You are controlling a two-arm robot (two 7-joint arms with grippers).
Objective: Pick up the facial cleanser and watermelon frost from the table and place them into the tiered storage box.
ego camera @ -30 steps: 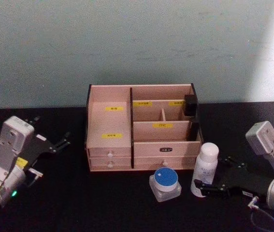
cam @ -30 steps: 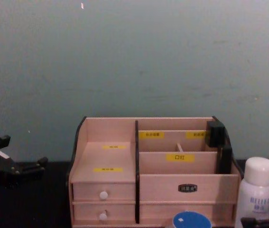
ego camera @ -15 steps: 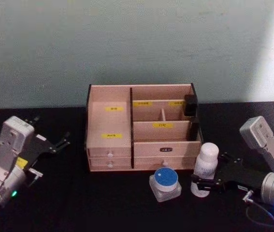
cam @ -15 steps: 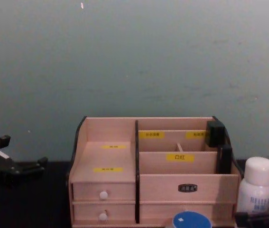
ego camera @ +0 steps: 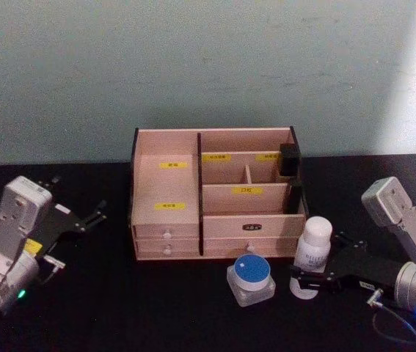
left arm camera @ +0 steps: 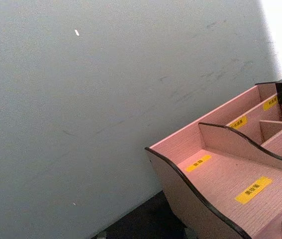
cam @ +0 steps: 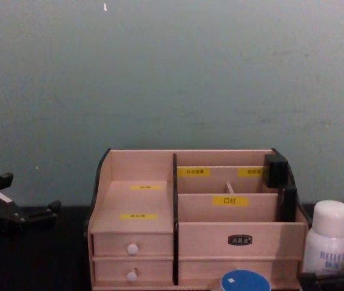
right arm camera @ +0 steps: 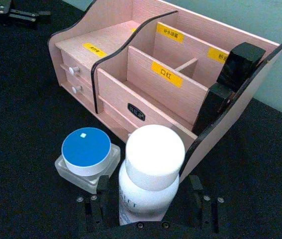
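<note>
Standing white facial cleanser (ego camera: 314, 250), lettering perhaps blue

The box (ego camera: 215, 213) is pale matt wood with visible grain. The bottle (right arm camera: 150, 172) between the right gripper (right arm camera: 148, 203) fingers is smooth white plastic. The jar (right arm camera: 73, 172) beside it is clear, its lid (right arm camera: 86, 151) smooth blue. The table (ego camera: 156, 308) is matt black.

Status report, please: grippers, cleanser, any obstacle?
Right gripper open, straddling facial cleanser low down, bottle upright. Left gripper open, parked far left. Watermelon frost close beside cleanser, tiered storage box just behind.
</note>
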